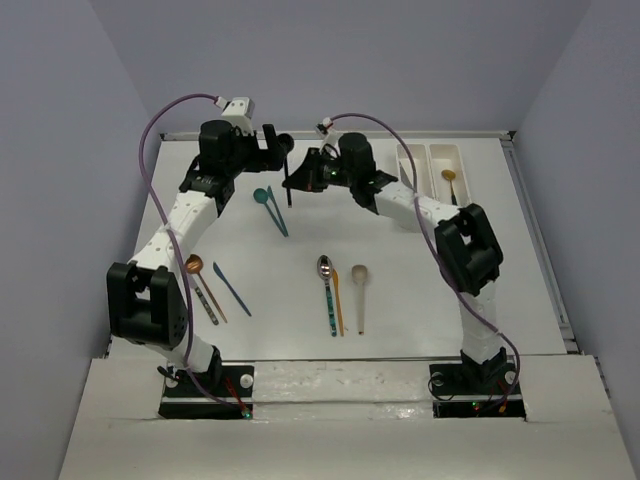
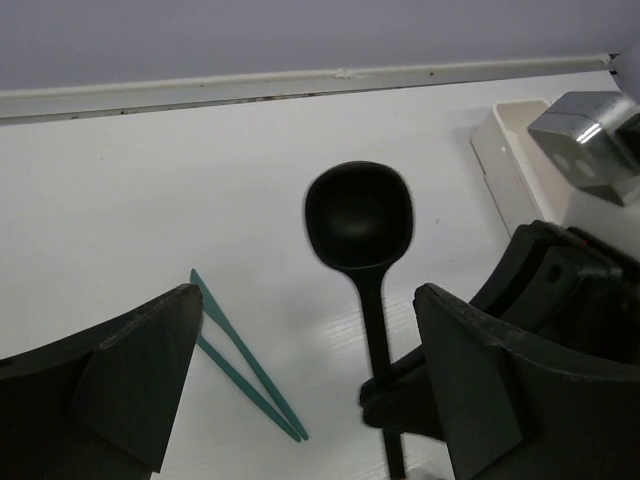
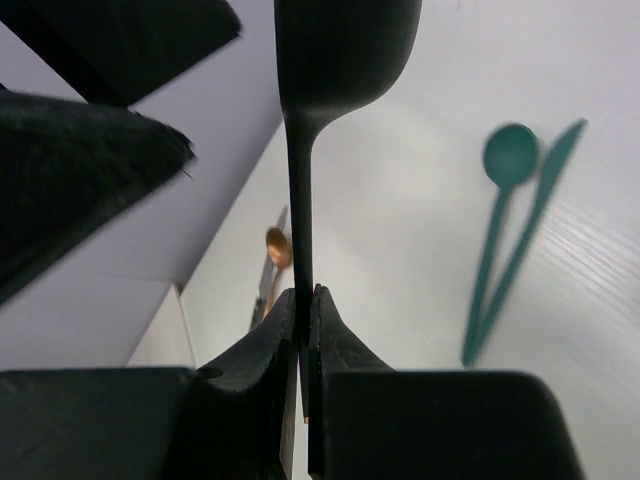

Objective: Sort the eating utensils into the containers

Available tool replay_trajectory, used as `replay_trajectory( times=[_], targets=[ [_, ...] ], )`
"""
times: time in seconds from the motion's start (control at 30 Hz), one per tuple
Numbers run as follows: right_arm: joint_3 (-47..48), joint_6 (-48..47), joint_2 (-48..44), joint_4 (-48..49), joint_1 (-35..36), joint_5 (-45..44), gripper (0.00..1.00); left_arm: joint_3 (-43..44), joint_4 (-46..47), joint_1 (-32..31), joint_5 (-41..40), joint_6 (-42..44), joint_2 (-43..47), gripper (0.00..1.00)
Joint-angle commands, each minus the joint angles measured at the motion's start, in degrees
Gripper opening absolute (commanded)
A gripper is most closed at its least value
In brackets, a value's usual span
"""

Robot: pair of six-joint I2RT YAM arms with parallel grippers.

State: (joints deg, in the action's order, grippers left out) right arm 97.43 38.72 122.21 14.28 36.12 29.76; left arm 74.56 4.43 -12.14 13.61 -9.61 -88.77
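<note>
At least eleven utensils, two trays, two arms.

Six spoons: a black spoon (image 1: 289,190) at the far middle, a teal spoon (image 1: 262,196) just left of it, a copper spoon (image 1: 194,265) near left, a silver-bowled spoon (image 1: 325,268) and a beige spoon (image 1: 360,277) near the middle, and a gold spoon (image 1: 449,177) far right. At least five knives, as far as can be told: a teal knife (image 1: 277,212), a blue knife (image 1: 232,290), an orange knife (image 1: 338,305), a patterned knife (image 1: 207,300) and at least one in the left tray. Two white trays at the far right, the left tray (image 1: 411,160) and the right tray (image 1: 445,153). Two arms, the left arm (image 1: 180,225) and the right arm (image 1: 465,250).
</note>
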Motion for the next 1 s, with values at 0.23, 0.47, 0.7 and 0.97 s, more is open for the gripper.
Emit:
replay_trajectory(
  times=[0.23, 0.47, 0.7, 0.97],
  targets=[
    [-13.23, -22.61, -22.90, -28.67, -34.48, 16.74, 0.00, -2.40, 0.76, 1.94, 4.94, 4.68, 6.51, 0.99],
    [-5.15, -36.94, -13.33, -49.61, -46.49, 6.05, 0.00, -7.32, 3.04, 4.32, 7.48, 5.12, 6.51, 0.99],
    [0.39, -40.04, -7.17, -52.87, -49.47, 1.45, 0.00, -10.67, 5.15, 5.81, 8.28, 6.09, 6.60, 0.99],
    [4.35, -38.98, -1.63, -52.78, -50.01, 2.50, 0.00, -11.64, 6.38, 6.25, 10.12, 5.04, 4.93, 0.99]
  ],
)
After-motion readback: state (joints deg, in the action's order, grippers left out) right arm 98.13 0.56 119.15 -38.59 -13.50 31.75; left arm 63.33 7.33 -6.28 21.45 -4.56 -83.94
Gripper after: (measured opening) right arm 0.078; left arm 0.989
